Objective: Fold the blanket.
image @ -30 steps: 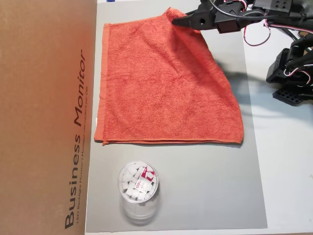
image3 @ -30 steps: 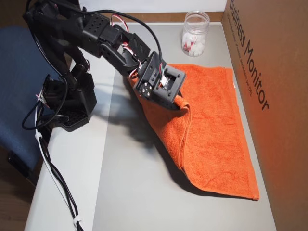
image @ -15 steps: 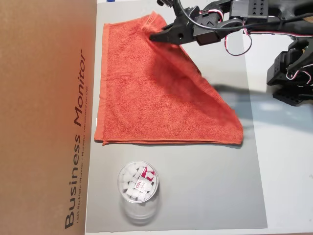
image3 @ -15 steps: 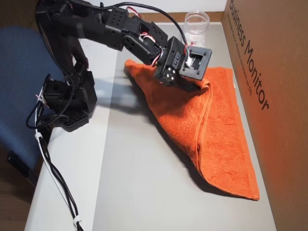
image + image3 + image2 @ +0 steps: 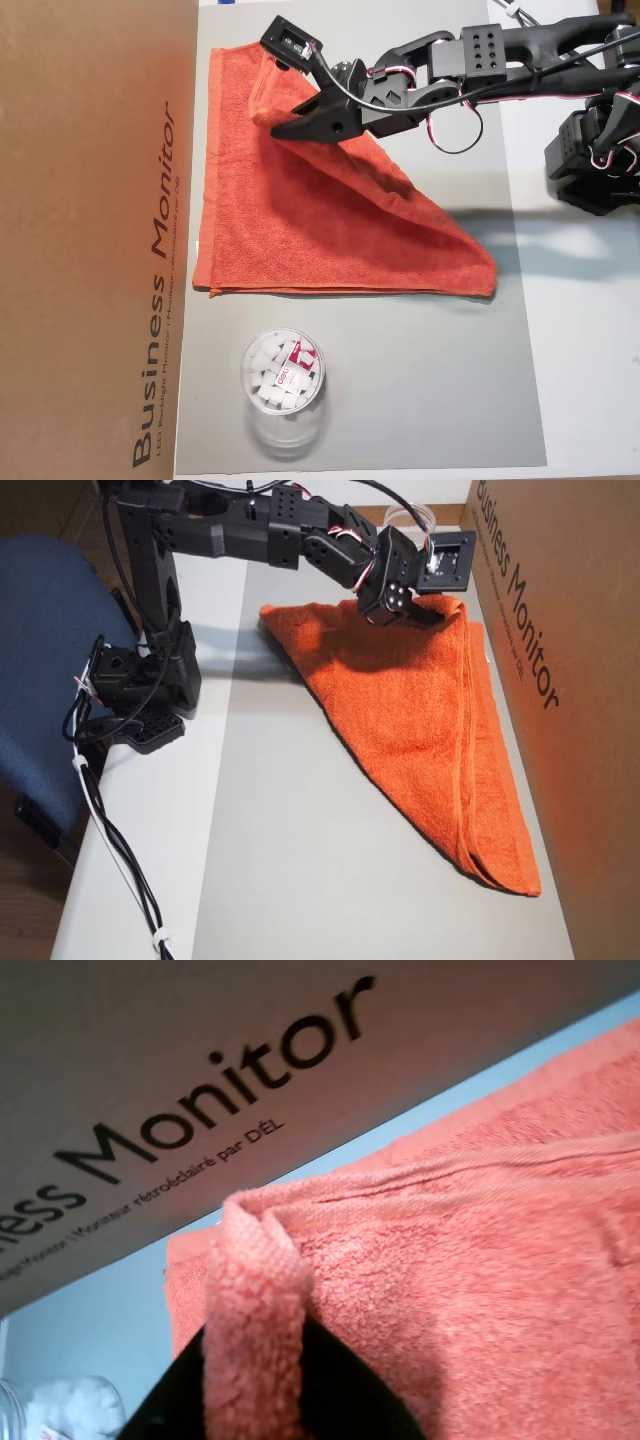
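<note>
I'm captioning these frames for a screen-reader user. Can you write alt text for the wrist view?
Close-up of the gripper pinching a corner of the orange-red blanket, the hemmed edge draped over a black finger. Behind it stands a brown cardboard box printed "Monitor", and a clear plastic cup of white pieces shows at bottom left.
</note>
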